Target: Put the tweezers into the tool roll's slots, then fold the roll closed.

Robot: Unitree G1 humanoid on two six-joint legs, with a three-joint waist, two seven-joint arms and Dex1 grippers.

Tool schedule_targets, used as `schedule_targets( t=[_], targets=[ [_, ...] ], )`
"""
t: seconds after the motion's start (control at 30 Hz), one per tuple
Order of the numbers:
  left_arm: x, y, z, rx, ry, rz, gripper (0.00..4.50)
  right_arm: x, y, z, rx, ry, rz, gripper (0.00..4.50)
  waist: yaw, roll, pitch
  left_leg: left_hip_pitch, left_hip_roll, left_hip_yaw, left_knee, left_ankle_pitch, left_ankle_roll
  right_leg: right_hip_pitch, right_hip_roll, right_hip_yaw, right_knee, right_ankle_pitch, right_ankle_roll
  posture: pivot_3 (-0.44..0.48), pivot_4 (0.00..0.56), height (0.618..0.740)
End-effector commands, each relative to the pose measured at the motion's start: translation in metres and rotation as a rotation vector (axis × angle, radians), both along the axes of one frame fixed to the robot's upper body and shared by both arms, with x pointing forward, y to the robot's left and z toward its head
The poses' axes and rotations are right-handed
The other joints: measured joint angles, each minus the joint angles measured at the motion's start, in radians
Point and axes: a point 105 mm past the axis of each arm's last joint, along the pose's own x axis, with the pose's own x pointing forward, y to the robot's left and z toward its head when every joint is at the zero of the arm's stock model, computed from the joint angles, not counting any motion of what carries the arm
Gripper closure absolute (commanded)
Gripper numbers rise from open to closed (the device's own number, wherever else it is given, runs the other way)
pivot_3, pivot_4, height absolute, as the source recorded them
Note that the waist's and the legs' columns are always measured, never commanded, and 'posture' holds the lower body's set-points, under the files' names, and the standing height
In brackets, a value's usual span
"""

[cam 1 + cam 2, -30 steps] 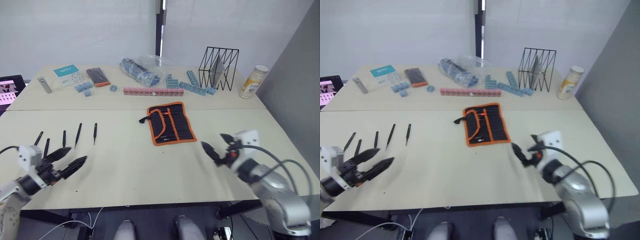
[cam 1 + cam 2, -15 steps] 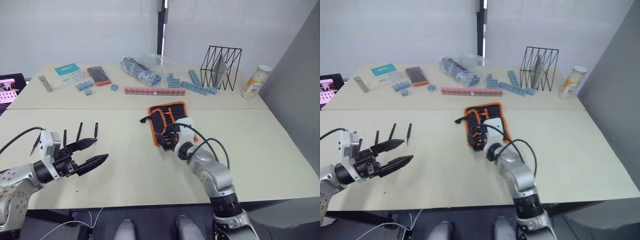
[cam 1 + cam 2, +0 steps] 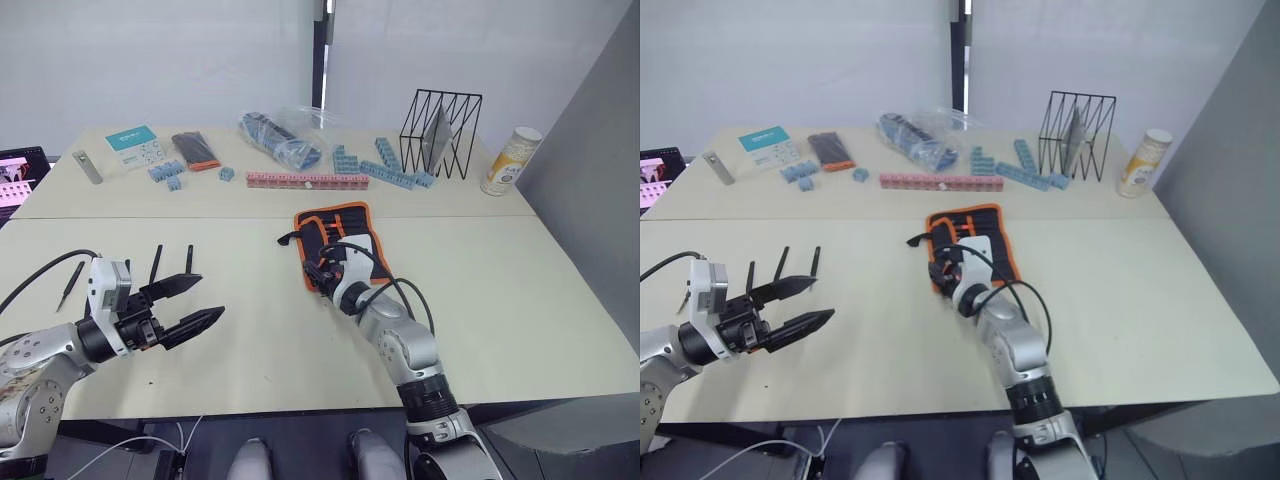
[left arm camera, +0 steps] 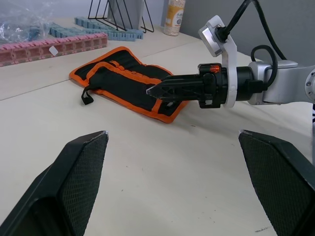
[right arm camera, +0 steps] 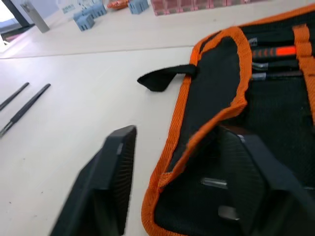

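The tool roll (image 3: 338, 240) lies flat at mid-table, black with orange piping, its tie cord (image 5: 162, 78) trailing off its left edge. Its inner face (image 5: 275, 93) shows orange bands and a few tool handles. My right gripper (image 3: 320, 276) is open at the roll's near left corner, its fingers (image 5: 106, 182) astride the orange edge (image 5: 197, 132). Four tweezers (image 3: 157, 262) show on the table at the left; my left wrist may hide others. Just in front of them my left gripper (image 3: 197, 302) hovers open and empty, fingers (image 4: 74, 177) wide apart.
Along the back of the table are a grey metal bar (image 3: 88, 167), a teal card (image 3: 135, 145), a black-and-orange flat item (image 3: 196, 152), a plastic bag (image 3: 285, 140), a pink strip (image 3: 305, 181), blue blocks (image 3: 385, 170), a wire rack (image 3: 440, 133) and a can (image 3: 510, 161).
My right arm swung in from the right side of the table to the roll's near left corner. My left gripper moved forward and to the right, partly covering the tweezers.
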Motion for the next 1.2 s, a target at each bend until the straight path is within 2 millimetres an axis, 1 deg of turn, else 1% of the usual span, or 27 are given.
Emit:
schedule_targets(
  t=[0.03, 0.13, 0.17, 0.27, 0.33, 0.43, 0.5, 0.57, 0.6, 0.63, 0.7, 0.77, 0.83, 0.97, 1.03, 1.13, 1.2],
  targets=[
    [-0.003, -0.004, 0.009, 0.008, -0.037, -0.010, 0.00, -0.002, 0.004, 0.011, -0.011, -0.062, 0.024, 3.27, 0.000, 0.000, 0.000, 0.000, 0.000, 0.000, 0.000, 0.000, 0.000, 0.000, 0.000, 0.000, 0.000, 0.000, 0.000, 0.000, 0.150, 0.717],
    [-0.003, -0.003, 0.010, 0.009, -0.039, -0.006, 0.00, -0.003, 0.003, 0.006, -0.050, -0.062, 0.028, 4.30, 0.000, 0.000, 0.000, 0.000, 0.000, 0.000, 0.000, 0.000, 0.000, 0.000, 0.000, 0.000, 0.000, 0.000, 0.000, 0.000, 0.150, 0.717],
    [-0.003, -0.003, 0.010, 0.009, -0.040, -0.005, 0.00, -0.003, 0.003, 0.004, -0.062, -0.061, 0.030, 4.48, 0.000, 0.000, 0.000, 0.000, 0.000, 0.000, 0.000, 0.000, 0.000, 0.000, 0.000, 0.000, 0.000, 0.000, 0.000, 0.000, 0.150, 0.717],
    [-0.003, -0.003, 0.012, 0.009, -0.041, -0.001, 0.00, -0.003, 0.000, 0.001, -0.075, -0.059, 0.027, 4.48, 0.000, 0.000, 0.000, 0.000, 0.000, 0.000, 0.000, 0.000, 0.000, 0.000, 0.000, 0.000, 0.000, 0.000, 0.000, 0.000, 0.150, 0.717],
    [-0.002, -0.003, 0.012, 0.010, -0.035, 0.002, 0.00, -0.005, -0.003, 0.003, -0.067, -0.066, 0.033, 4.48, 0.000, 0.000, 0.000, 0.000, 0.000, 0.000, 0.000, 0.000, 0.000, 0.000, 0.000, 0.000, 0.000, 0.000, -0.001, 0.000, 0.150, 0.717],
    [0.001, -0.003, 0.013, 0.013, -0.026, 0.003, 0.00, -0.015, 0.000, 0.011, -0.063, -0.100, 0.096, 4.48, 0.002, 0.000, 0.000, 0.000, 0.000, 0.000, 0.000, 0.000, 0.000, 0.000, 0.000, 0.000, 0.000, 0.000, -0.001, 0.000, 0.150, 0.717],
    [0.006, -0.001, 0.013, 0.033, -0.024, 0.004, 0.00, -0.026, 0.003, 0.014, -0.072, -0.131, 0.167, 4.48, 0.003, 0.000, 0.000, 0.000, 0.000, 0.000, 0.000, 0.000, 0.000, 0.000, 0.000, 0.000, 0.000, -0.001, -0.001, 0.000, 0.150, 0.717],
    [0.013, -0.001, 0.016, 0.065, -0.048, -0.022, 0.00, -0.046, 0.005, 0.015, -0.162, -0.220, 0.289, 4.48, 0.005, 0.000, 0.000, 0.000, 0.000, 0.000, 0.000, 0.000, 0.000, 0.000, 0.000, 0.000, 0.000, -0.001, 0.000, 0.000, 0.150, 0.717],
    [0.019, -0.002, 0.017, 0.094, -0.073, -0.053, 0.00, -0.061, 0.002, 0.015, -0.185, -0.261, 0.365, 4.48, 0.010, 0.000, 0.000, 0.000, 0.000, 0.000, 0.000, 0.000, 0.000, 0.000, 0.000, 0.000, 0.000, -0.001, -0.001, 0.000, 0.150, 0.717],
    [0.023, -0.003, 0.017, 0.116, -0.089, -0.076, 0.00, -0.072, 0.001, 0.015, -0.197, -0.285, 0.419, 4.48, 0.009, 0.000, 0.000, 0.000, 0.000, 0.000, 0.000, 0.000, 0.000, 0.001, 0.000, 0.000, -0.001, -0.002, -0.001, 0.000, 0.150, 0.717],
    [0.033, -0.007, 0.014, 0.173, -0.098, -0.139, 0.00, -0.090, -0.006, 0.006, -0.273, -0.312, 0.517, 4.48, 0.013, 0.000, 0.000, 0.000, 0.000, 0.000, 0.001, 0.000, 0.000, 0.001, 0.000, 0.000, -0.001, -0.002, -0.001, 0.000, 0.150, 0.717],
    [0.043, -0.010, 0.010, 0.234, -0.106, -0.204, 0.00, -0.100, -0.015, -0.003, -0.348, -0.325, 0.580, 4.48, 0.012, 0.000, 0.000, 0.000, -0.001, 0.000, 0.001, 0.000, 0.000, 0.001, 0.000, 0.000, -0.001, -0.002, -0.001, 0.000, 0.150, 0.717],
    [0.053, -0.015, 0.006, 0.301, -0.135, -0.277, 0.00, -0.104, -0.024, -0.007, -0.384, -0.331, 0.612, 4.48, 0.010, 0.000, 0.000, 0.000, -0.001, 0.000, 0.001, 0.000, 0.000, 0.001, 0.000, 0.000, -0.001, -0.002, -0.001, 0.000, 0.150, 0.717],
    [0.070, -0.027, -0.012, 0.547, -0.240, -0.471, 0.00, -0.112, -0.036, -0.014, -0.462, -0.354, 0.677, 4.48, 0.012, 0.000, 0.000, 0.000, -0.001, 0.000, 0.002, 0.000, 0.000, 0.001, 0.000, 0.000, 0.000, -0.002, -0.001, 0.000, 0.150, 0.717],
    [0.080, -0.035, -0.012, 0.616, -0.308, -0.539, 0.00, -0.114, -0.039, -0.016, -0.477, -0.356, 0.692, 4.48, 0.015, 0.000, 0.000, 0.000, -0.001, 0.000, 0.002, 0.000, 0.000, 0.001, 0.000, 0.000, -0.001, -0.002, -0.001, 0.000, 0.150, 0.717],
    [0.092, -0.053, -0.009, 0.683, -0.401, -0.625, 0.00, -0.115, -0.043, -0.020, -0.500, -0.353, 0.696, 4.48, 0.028, 0.000, 0.000, -0.002, -0.001, 0.000, 0.003, 0.000, 0.000, 0.001, 0.001, 0.000, -0.001, 0.000, 0.003, 0.000, 0.150, 0.717],
    [0.098, -0.063, -0.007, 0.692, -0.439, -0.655, 0.00, -0.115, -0.044, -0.019, -0.499, -0.352, 0.689, 4.48, 0.031, 0.000, 0.000, -0.005, -0.001, -0.001, 0.005, 0.000, 0.000, 0.000, 0.001, 0.000, -0.001, 0.001, 0.005, 0.000, 0.150, 0.717]
  ],
)
